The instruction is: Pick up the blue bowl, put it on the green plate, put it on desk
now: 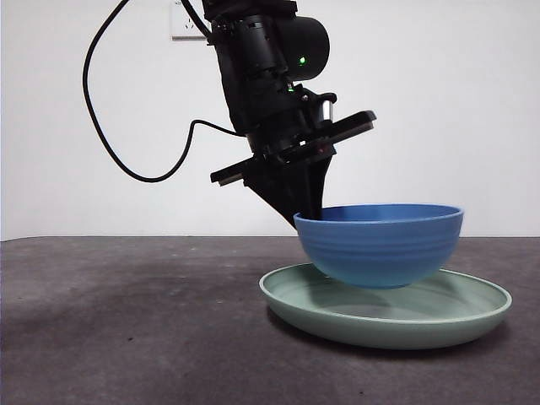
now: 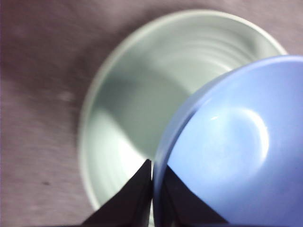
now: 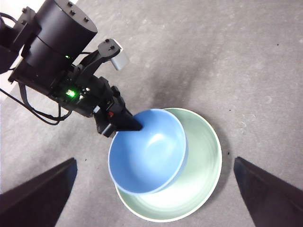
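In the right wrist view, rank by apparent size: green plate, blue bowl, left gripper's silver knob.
1. green plate, widest outline
2. blue bowl, narrower, held by the left gripper over the plate
3. silver knob, far smaller

I count one blue bowl (image 1: 380,245), one green plate (image 1: 472,314) and one desk (image 1: 126,329) under them; I have two grippers: the left gripper (image 1: 308,213) and the right gripper (image 3: 151,198)
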You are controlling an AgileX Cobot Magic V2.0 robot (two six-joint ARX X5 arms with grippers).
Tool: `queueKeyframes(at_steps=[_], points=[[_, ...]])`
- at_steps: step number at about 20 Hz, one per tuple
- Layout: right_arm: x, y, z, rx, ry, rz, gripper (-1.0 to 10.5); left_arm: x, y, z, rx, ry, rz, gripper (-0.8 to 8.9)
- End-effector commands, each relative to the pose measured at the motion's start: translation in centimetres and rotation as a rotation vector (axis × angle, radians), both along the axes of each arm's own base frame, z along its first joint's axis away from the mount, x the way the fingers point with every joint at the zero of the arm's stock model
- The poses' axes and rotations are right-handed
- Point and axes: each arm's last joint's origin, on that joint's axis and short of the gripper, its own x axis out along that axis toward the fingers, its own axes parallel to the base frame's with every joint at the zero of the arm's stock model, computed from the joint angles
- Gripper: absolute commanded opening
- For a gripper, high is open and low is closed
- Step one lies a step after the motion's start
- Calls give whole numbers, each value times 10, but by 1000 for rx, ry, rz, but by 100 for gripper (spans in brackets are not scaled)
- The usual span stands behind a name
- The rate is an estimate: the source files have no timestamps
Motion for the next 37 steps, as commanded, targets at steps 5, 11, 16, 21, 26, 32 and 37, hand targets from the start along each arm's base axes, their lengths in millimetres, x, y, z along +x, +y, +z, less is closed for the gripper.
queueKeyframes(at_steps=[5,11,16,21,26,32,37], points=[[1,0,5,2,-14,-2,646,5,-14,-28,39,39,-21,15],[0,0,5,3,-5,-2,647,9,-17,-35,30,28,-22,19],[0,0,5,2,-6,-1,647,8,-17,-35,36,33,-24,30],[0,0,5,2,-6,-1,647,9,-17,-29,34,31,-24,394],[0,0,5,2,-6,-1,647,11,-16,11,38,11,-67,518],[0,0,5,-6,-12,5,647,-7,5,84,98,36,-163,571],[0,0,5,-10,-13,8,647,-43,37,156,-9,-110,-173,567]])
